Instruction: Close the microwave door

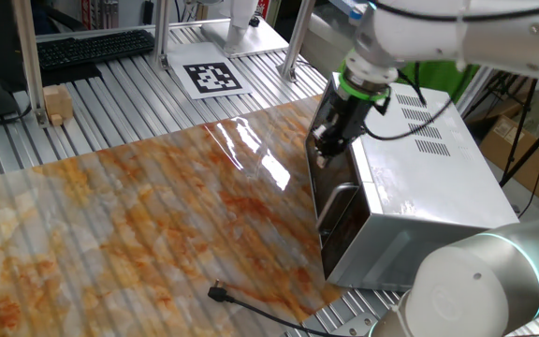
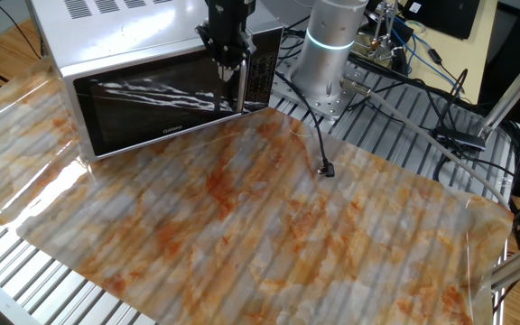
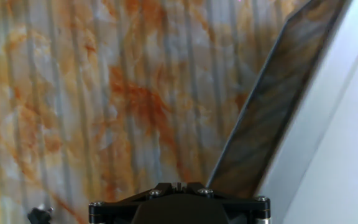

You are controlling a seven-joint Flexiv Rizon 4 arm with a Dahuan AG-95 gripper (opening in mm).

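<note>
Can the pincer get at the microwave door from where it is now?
Probably yes. The pincer hangs right at the upper front of the microwave door, near the handle, and nothing stands between them. The door looks nearly or fully shut against the microwave.

A glossy orange-and-grey marbled table sheet (image 1: pixel 138 225) is lying across the middle of one fixed view, over ribbed aluminium slats (image 1: pixel 110 103). A black-and-white square marker card (image 1: pixel 215 78) is sitting top centre, a black keyboard (image 1: pixel 92 47) upper left, a small wooden block (image 1: pixel 56 104) beside it. A black cable plug (image 1: pixel 219 294) is resting bottom centre.
</note>
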